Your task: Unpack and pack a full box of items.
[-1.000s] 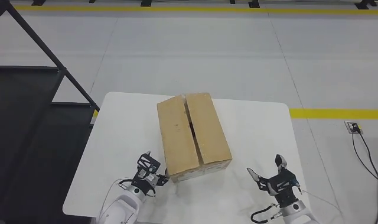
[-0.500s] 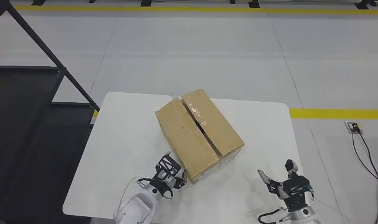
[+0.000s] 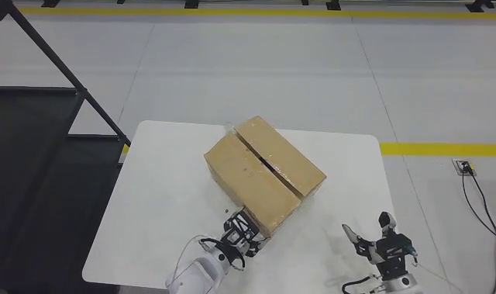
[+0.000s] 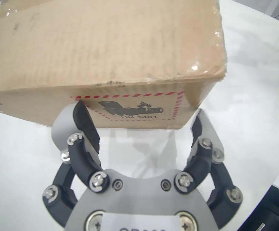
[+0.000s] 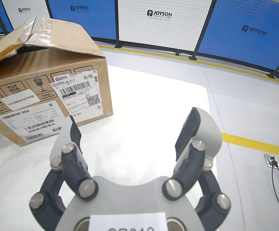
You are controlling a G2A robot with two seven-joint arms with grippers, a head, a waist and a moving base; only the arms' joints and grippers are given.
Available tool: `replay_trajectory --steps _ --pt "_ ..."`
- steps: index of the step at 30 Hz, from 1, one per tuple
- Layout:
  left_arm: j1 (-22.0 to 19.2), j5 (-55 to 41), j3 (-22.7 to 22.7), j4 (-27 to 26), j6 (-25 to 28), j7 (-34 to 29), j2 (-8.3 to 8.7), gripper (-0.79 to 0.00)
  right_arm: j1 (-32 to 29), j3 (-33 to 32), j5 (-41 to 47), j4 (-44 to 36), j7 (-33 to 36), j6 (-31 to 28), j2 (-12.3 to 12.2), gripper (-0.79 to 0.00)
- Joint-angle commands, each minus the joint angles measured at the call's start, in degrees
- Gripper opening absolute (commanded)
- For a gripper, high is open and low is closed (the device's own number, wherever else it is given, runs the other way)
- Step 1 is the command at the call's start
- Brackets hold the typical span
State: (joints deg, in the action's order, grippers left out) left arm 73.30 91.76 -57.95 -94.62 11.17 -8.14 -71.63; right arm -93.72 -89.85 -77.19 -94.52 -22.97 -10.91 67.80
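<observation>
Top view: the cardboard box point(image 3: 263, 174) has swung further round on the white tabletop point(image 3: 163, 185), with the spread left pincer point(image 3: 242, 233) following its near end. The right pincer point(image 3: 365, 226), also spread, sits well apart. Grey floor point(image 3: 271, 69) and a yellow line point(image 3: 438, 148) lie beyond.

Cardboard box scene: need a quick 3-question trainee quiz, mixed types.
1. True or false: the right gripper has its fingers shut on the cardboard box.
2. Which is nearest the box? A) the left gripper B) the right gripper C) both equally near
3. Fill in: the box stands on a white ___.

Key:
1. False. Its fingers are open, apart from the box.
2. A. It sits right at the box's near end.
3. table
</observation>
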Motion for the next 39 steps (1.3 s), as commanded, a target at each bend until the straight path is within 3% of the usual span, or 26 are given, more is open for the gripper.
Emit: replay_trajectory --steps 1,7,14,17,29,33,39 --pt "0.43 -0.32 -0.57 -0.35 -0.40 0.67 0.04 0.000 0.06 0.03 -0.12 -0.41 0.26 0.06 0.02 0.000" --pt "4.31 -5.25 -8.31 -4.02 0.44 1.40 1.15 0.000 1.08 1.14 -1.93 -1.57 2.35 -0.10 0.09 0.000" --pt "9.37 -14.52 -23.00 -7.22 0.79 3.40 2.71 0.000 1.13 2.07 -3.30 -3.36 3.41 0.75 0.24 0.000" --pt "10.57 -17.29 -28.29 -7.90 1.76 0.56 3.27 0.000 0.81 2.29 -4.28 -4.44 3.65 0.86 0.24 0.000" --pt "10.39 -17.00 -28.57 -7.29 2.23 -0.10 3.35 0.000 0.62 2.55 -6.52 -5.16 4.96 -0.37 0.09 0.000" --pt "5.03 -18.49 -27.53 -1.91 1.54 -1.47 3.10 0.000 0.62 2.55 -6.52 -5.16 4.96 -0.37 0.09 0.000" --pt "-2.92 -24.91 -28.10 6.77 5.22 -1.92 3.00 0.000 0.42 3.01 -6.73 -6.29 4.47 -0.40 0.16 0.000"
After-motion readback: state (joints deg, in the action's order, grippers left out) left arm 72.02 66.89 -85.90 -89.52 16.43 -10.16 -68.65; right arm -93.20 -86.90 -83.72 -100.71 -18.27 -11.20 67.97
